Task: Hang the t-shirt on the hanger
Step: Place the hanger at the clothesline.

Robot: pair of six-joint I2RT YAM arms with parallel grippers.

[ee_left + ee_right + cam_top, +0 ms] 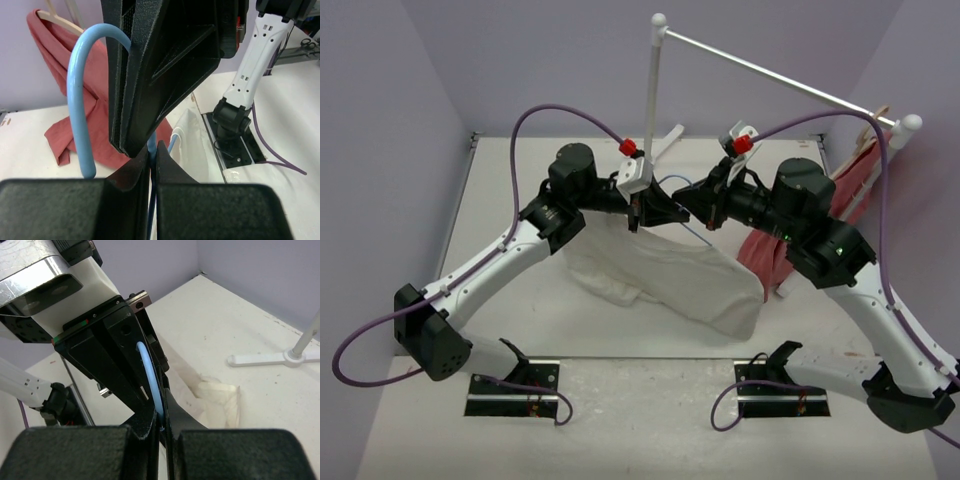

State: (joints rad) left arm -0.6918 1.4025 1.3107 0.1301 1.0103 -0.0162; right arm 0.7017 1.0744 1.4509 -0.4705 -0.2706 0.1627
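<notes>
Both arms meet nose to nose over mid-table (pixel 520 330), nearer the far edge than the near one. Left gripper (pixel 658 210): jaws pinched together on the wire of the light-blue hanger (pixel 80 100). Right gripper (pixel 695 197): jaws also clamped on that wire, tips just beside the left one's. The hanger is held off the table, and in the left wrist view its hook curves up beside the right gripper. The white t-shirt (pixel 670 275) hangs bunched from under the grippers and spreads across the table toward the near-right corner. The hanger's frame looks partly inside the shirt, but I can't tell how far because the fingers block it. Red garment (pixel 770 250) on a wooden hanger (pixel 60 20) at the right edge, under the rack (pixel 655 90) rail
</notes>
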